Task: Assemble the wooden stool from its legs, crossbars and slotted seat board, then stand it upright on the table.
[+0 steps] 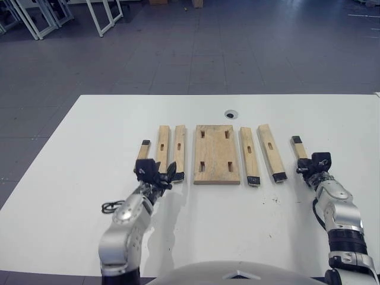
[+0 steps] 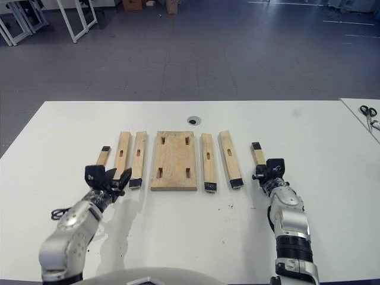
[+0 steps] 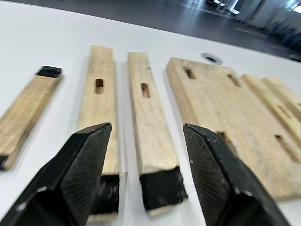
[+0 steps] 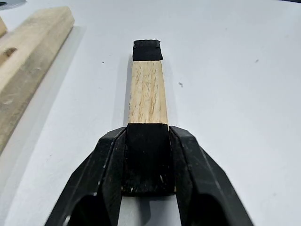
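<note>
Looking from the left eye view, surface and room: white surface with a round hole near its far edge. Grey tiled floor lies beyond, with white metal frames at the far left.
Left eye view, parts: seven wooden pieces lie flat in one row across the surface. Their long axes run away from the robot, slightly fanned.
Left eye view, count: one seat board with four slots sits in the middle. Four legs, each with one slot, lie two to its left and two to its right. Two short crossbars lie outermost, the left crossbar and the right crossbar.
Left eye view, grippers: the left gripper hangs over the near ends of the two left legs. The right gripper is at the near end of the right crossbar.
Right eye view, extras: scissors lie on a neighbouring table at the right. A black cable loop lies on the surface beside the left arm.
Left wrist view: the left gripper's fingers are partly open and hold nothing. Between them show the black-capped near ends of the two left legs, pointing toward the robot.
Right wrist view: the right gripper is clamped on the black near end of the right crossbar. The crossbar's far end is also black and points straight away.
</note>
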Robot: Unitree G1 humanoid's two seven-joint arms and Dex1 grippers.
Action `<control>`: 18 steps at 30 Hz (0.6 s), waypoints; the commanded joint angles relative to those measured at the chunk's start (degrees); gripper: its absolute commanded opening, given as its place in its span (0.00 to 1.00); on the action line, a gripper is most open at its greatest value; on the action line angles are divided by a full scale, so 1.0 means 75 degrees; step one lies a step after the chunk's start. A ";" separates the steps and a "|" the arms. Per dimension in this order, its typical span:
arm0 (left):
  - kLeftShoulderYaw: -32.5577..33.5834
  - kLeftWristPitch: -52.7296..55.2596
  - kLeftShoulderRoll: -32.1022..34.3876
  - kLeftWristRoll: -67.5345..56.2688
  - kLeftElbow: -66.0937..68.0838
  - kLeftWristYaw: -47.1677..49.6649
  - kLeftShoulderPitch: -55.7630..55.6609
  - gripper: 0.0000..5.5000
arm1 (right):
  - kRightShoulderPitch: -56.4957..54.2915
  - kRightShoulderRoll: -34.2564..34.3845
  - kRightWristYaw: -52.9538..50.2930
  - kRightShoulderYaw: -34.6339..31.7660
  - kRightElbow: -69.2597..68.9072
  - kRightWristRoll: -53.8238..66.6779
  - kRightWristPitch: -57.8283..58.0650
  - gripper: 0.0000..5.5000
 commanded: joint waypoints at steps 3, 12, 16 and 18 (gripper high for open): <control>0.1118 0.2223 0.1144 -0.3326 0.0735 -0.1921 -0.1845 0.52 | -0.0669 0.0395 0.0161 0.1553 -0.2581 -0.0522 -0.0081 0.23; 0.2110 0.3621 0.0925 -0.6300 0.3017 -0.1492 -0.3365 0.52 | -0.0159 0.1029 0.0765 0.3055 -0.3750 -0.0368 0.0052 0.23; 0.1815 0.3463 0.1008 -0.6174 0.3431 -0.1412 -0.3412 0.52 | -0.0019 0.1137 0.0878 0.3426 -0.4007 -0.0373 0.0131 0.23; 0.1699 0.3390 0.1095 -0.6103 0.3570 -0.1433 -0.3441 0.52 | 0.0080 0.1220 0.0886 0.3647 -0.4182 -0.0388 0.0194 0.23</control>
